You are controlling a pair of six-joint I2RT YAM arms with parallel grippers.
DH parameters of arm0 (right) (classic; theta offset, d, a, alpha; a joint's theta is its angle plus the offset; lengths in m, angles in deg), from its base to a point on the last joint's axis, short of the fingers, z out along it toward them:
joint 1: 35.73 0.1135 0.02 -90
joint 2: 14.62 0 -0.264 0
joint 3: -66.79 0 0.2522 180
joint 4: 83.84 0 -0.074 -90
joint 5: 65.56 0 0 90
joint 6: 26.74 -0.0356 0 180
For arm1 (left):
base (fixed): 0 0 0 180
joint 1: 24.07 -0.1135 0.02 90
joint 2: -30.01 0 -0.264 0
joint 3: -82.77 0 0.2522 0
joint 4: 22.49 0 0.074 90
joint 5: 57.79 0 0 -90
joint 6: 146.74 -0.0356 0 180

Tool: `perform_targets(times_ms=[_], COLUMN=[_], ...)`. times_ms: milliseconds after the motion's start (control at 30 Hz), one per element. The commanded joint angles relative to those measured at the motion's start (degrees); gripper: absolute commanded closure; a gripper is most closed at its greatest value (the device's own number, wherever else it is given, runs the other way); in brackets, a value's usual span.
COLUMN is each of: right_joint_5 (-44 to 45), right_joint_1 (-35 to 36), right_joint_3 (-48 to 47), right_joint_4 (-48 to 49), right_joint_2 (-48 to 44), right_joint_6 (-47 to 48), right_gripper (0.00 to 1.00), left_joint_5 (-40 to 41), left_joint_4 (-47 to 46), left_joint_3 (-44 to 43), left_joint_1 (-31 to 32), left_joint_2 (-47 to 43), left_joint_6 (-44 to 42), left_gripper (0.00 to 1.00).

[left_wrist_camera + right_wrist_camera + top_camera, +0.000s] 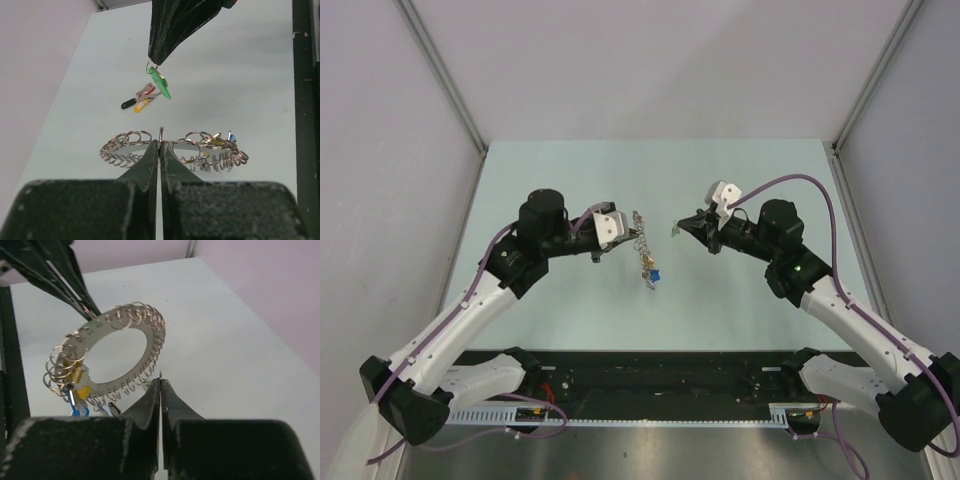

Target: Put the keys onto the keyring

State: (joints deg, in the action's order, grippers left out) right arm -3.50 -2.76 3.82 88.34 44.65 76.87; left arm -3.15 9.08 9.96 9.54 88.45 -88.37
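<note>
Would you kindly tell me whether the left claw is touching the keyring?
Touching. The right wrist view shows the left claw pinching the keyring at its rim, no gap between them.

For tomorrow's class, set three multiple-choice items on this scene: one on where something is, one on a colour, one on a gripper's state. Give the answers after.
1. The keyring is:
A. flat on the table
B. held by the left gripper
C. hanging from a hook

2. The key held by the right gripper has a head that is:
A. green
B. white
C. orange

3. The left gripper's jaws are:
A. wide open
B. shut on nothing
C. shut on the keyring's rim

Answers:
1 B: the left wrist view shows its own fingers pinching the rim.
2 A: the head hanging under the right fingertips is green.
3 C: no gap shows between the jaws at the ring.
</note>
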Motion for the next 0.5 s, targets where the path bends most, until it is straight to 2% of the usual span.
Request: perform_targets(times_ms=[0,333,467], right_joint_5=[-7.46,-12.22,-10.74], right_joint_1=[-0.19,-0.10,1.92], right_joint_3=[2.36,7.55,7.55], right_joint_4=[4.08,10.85,10.85], right_joint_2=[-3.72,-4.86,-3.28], right_joint_6=[0.90,1.60,4.40], right_gripper=[1.00,1.00,1.00], left_joint_5=[-8.41,-9.91,-5.53], left_joint_4=[-2.77,-2.86,-1.02], left_joint_3=[-0.90,1.91,2.27], left_joint_1=[-0.21,0.06,0.32], left_joint_2=[0.71,3.79,4.58], left_joint_6=[-4.13,-3.17,-4.57], left_gripper=[1.00,1.00,0.99])
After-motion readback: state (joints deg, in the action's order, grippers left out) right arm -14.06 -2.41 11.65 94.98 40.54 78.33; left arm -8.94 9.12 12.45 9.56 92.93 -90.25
